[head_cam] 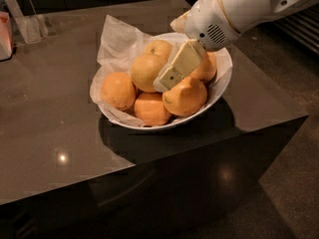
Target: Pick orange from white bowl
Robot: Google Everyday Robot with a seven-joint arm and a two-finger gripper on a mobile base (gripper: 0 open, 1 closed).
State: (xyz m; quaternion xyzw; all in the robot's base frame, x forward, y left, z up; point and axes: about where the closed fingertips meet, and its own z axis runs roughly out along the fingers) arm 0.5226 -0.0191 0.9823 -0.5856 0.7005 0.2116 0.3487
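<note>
Gripper: my gripper (168,78) hangs over the middle of the white bowl (219,91), tip just above the fruit. It is open.
Orange: the orange (147,71) sits just left of the bowl's centre, high on the pile, right beside my tip.
Why it rides high: the deeper orange fruits (151,108) fill the bowl around and below it and prop it up.
Approach: I slant in over the bowl's far right rim, probably to reach the top fruit without striking the rim.
Lining: white paper (117,34) lines the bowl and juts past its far left rim.
Risk: a nudge may roll the orange toward the bowl's left rim.
</note>
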